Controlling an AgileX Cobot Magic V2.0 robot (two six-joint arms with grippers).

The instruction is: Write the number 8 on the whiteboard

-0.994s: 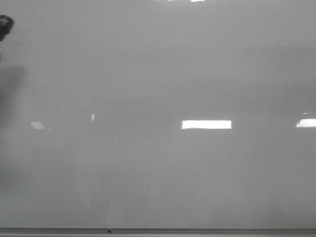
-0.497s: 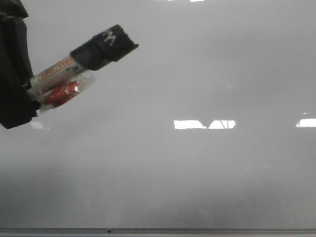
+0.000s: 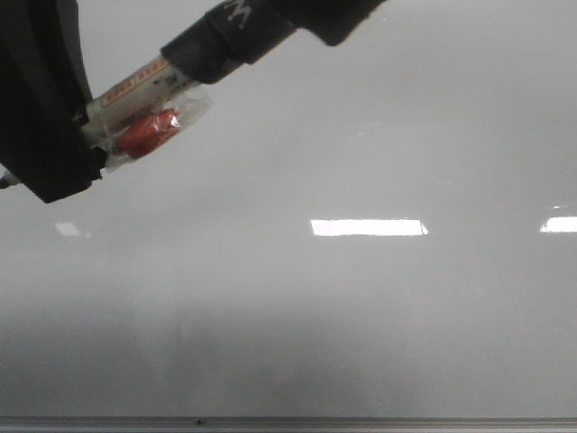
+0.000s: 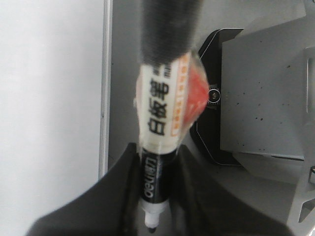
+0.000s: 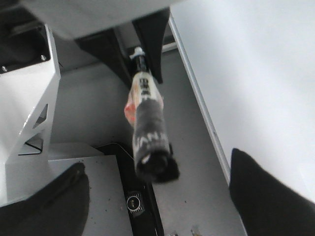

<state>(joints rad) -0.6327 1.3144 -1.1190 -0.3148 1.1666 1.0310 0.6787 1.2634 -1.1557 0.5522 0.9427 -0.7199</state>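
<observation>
The whiteboard [image 3: 361, 307] fills the front view, glossy and pale grey. No number 8 shows on it. My left gripper [image 3: 45, 117] is at the upper left, shut on a whiteboard marker [image 3: 153, 81] with a white label, a red piece taped to it and a black wrapped rear end [image 3: 234, 32]. In the left wrist view the gripper [image 4: 156, 164] clamps the black barrel, and the tip [image 4: 152, 227] points away from the wrist. My right gripper [image 5: 157, 196] is open, its fingers [image 5: 49, 201] wide apart around the marker's black end [image 5: 152, 164] without touching it.
The board's thin metal edge strip [image 3: 288, 421] runs along the bottom of the front view, and also shows in the left wrist view [image 4: 106, 73]. Bright rectangular light reflections [image 3: 368, 227] lie on the board. Grey robot base plates [image 4: 261, 98] sit beside the board.
My left gripper has come in from the left edge with the marker and risen up and to the right. A dark part now covers the marker's black end at the top.
</observation>
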